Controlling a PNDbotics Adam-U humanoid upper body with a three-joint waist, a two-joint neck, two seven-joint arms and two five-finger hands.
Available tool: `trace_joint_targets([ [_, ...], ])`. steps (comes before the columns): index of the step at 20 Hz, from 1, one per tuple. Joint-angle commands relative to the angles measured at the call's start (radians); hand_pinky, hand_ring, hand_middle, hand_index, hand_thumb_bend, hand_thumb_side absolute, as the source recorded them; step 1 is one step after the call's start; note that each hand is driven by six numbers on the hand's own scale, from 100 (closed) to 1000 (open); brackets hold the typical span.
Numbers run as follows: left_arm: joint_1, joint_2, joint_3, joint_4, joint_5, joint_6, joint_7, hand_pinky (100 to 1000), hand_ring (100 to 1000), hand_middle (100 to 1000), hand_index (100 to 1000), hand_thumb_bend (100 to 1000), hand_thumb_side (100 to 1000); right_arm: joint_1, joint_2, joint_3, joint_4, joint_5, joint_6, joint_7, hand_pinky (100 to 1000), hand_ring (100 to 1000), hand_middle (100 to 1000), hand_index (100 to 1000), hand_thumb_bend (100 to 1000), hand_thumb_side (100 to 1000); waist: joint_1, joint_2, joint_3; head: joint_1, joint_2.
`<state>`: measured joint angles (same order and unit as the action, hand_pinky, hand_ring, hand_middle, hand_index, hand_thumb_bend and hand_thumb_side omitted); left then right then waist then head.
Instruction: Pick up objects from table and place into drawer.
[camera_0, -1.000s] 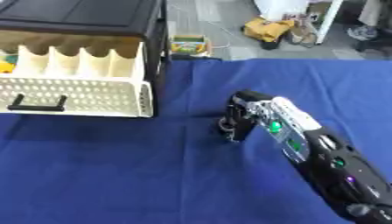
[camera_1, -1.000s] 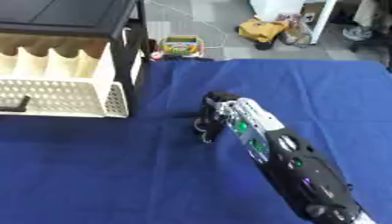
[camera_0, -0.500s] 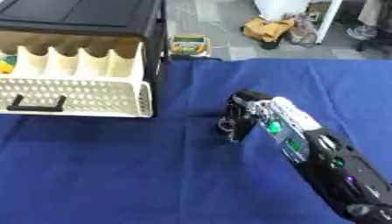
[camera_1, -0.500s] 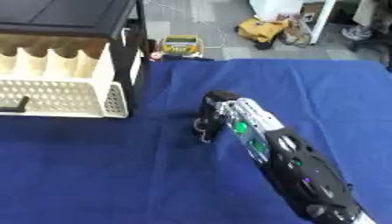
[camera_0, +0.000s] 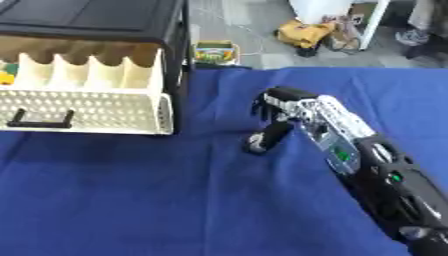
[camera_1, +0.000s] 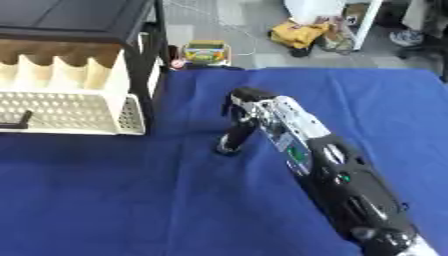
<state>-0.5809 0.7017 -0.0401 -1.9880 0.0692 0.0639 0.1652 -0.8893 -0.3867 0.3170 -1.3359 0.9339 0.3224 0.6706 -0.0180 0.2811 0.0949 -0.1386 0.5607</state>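
My right hand (camera_0: 293, 110) lies on the blue cloth (camera_0: 131, 200) near the middle of the table, its arm coming in from the lower right. Its fingers are open above the thumb (camera_0: 264, 139), which points down onto the cloth. No object shows in the hand or on the cloth around it. To the left, the cream drawer (camera_0: 87, 105) stands pulled out of a black cabinet (camera_0: 96, 20); it has upright dividers and a black handle (camera_0: 39, 122). A small yellow thing (camera_0: 6, 77) shows at the drawer's far left. My left hand is out of sight.
Past the table's far edge, on the grey floor, lie a small colourful box (camera_0: 215, 51), a yellow bag (camera_0: 302, 34) and a white furniture leg (camera_0: 372, 25). Blue cloth stretches in front of the drawer and to the hand's right.
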Motion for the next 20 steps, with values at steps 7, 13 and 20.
trace_joint_targets([
  [7, -0.003, 0.006, 0.008, -0.012, -0.009, 0.000, -0.008, 100, 100, 100, 689, 100, 729, -0.035, -0.002, -0.008, 0.069, 0.038, -0.047, 0.064, 449, 663, 678, 871, 603, 217, 0.006, -0.022, 0.007, -0.003, -0.008],
  [13, -0.001, 0.002, 0.007, -0.012, -0.011, 0.000, -0.011, 100, 100, 100, 689, 100, 730, -0.046, 0.006, -0.016, 0.104, 0.007, -0.068, 0.103, 462, 678, 716, 901, 563, 155, 0.008, -0.021, 0.007, -0.004, -0.007],
  [20, 0.001, -0.001, 0.007, -0.012, -0.012, 0.001, -0.011, 100, 100, 100, 688, 100, 730, -0.051, 0.018, -0.014, 0.120, -0.002, -0.056, 0.101, 470, 683, 723, 896, 557, 144, 0.009, -0.021, 0.011, -0.007, -0.010],
])
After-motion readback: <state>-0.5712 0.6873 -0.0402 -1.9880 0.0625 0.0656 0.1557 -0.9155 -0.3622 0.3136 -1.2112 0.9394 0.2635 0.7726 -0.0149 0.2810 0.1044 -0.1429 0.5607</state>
